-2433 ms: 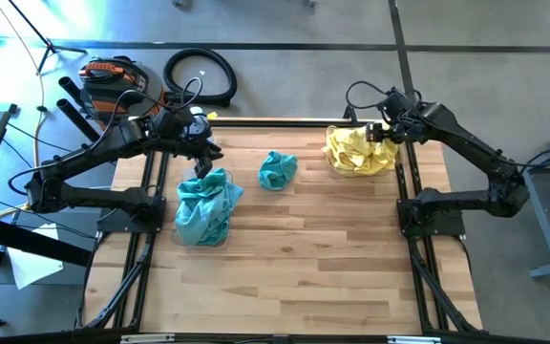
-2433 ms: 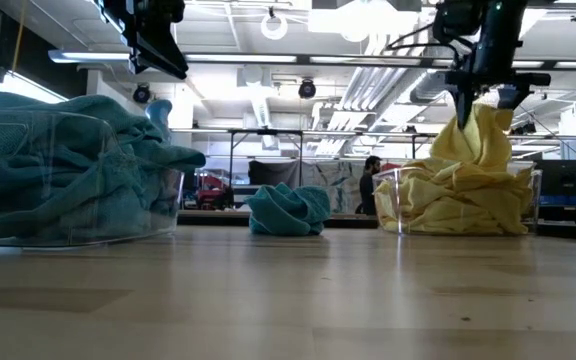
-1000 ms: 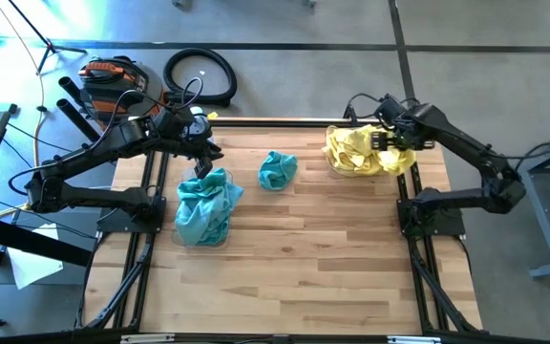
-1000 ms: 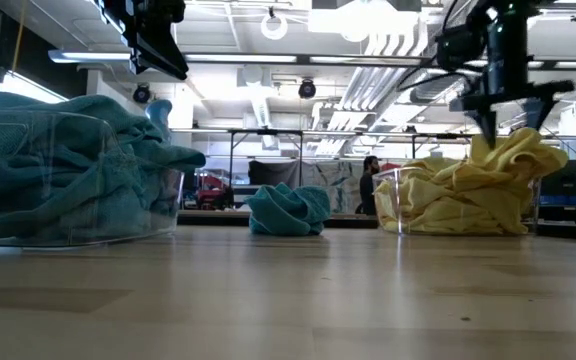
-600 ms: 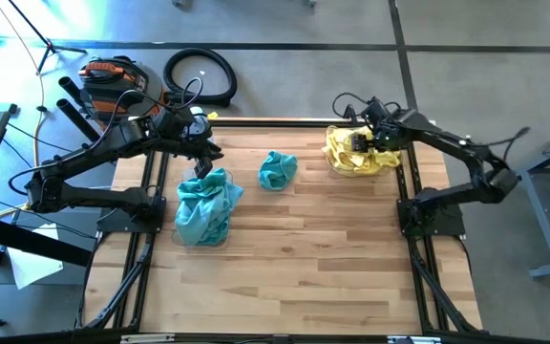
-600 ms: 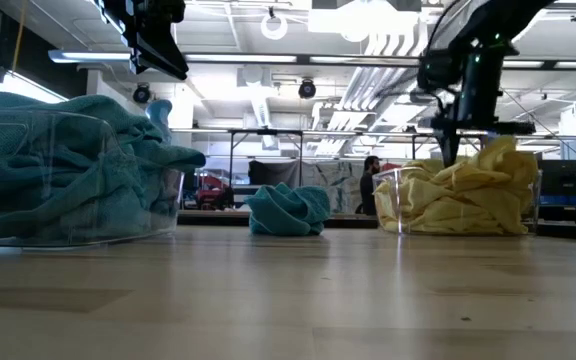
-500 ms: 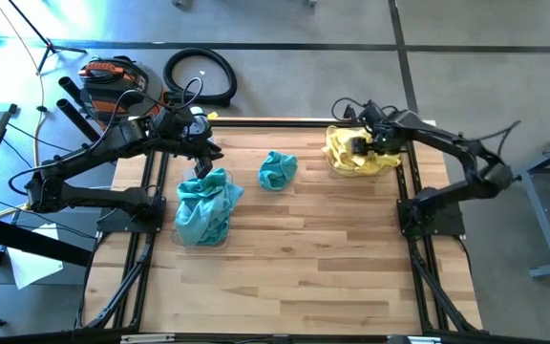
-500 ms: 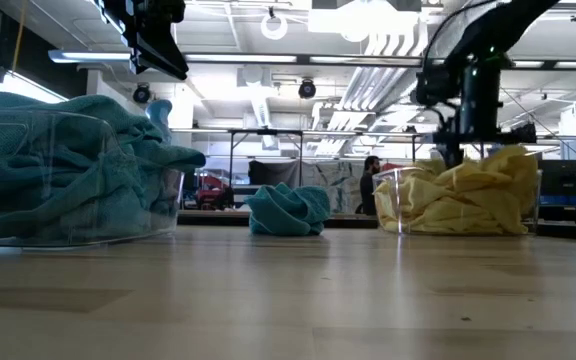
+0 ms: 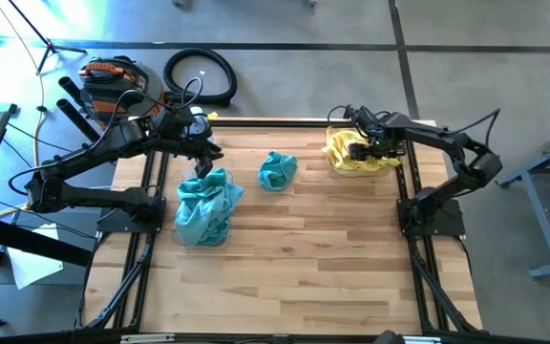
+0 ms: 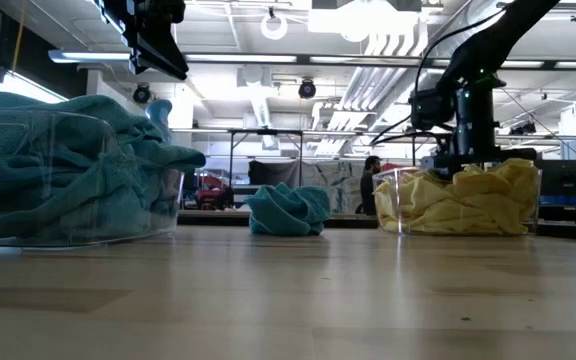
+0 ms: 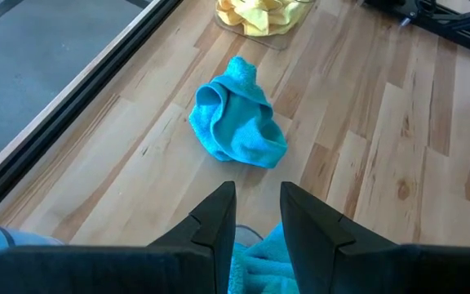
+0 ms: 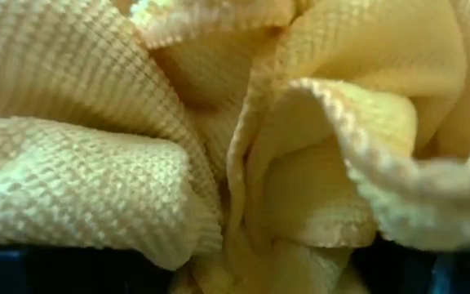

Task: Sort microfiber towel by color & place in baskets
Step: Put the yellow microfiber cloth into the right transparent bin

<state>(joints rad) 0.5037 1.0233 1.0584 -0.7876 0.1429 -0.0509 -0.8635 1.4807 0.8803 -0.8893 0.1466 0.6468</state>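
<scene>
- We see the right gripper pressed down into the yellow towels that fill the right basket; it is open.
- The left gripper hangs above the left basket of teal towels, its claw slightly parted and holding nothing.
- One teal towel lies on the table between the baskets.

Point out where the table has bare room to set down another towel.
The whole near stretch of the table is bare wood, from the teal basket across to the right arm's base. Smaller gaps flank the loose teal towel. The far right corner is crowded: the right hand presses into the yellow pile.
</scene>
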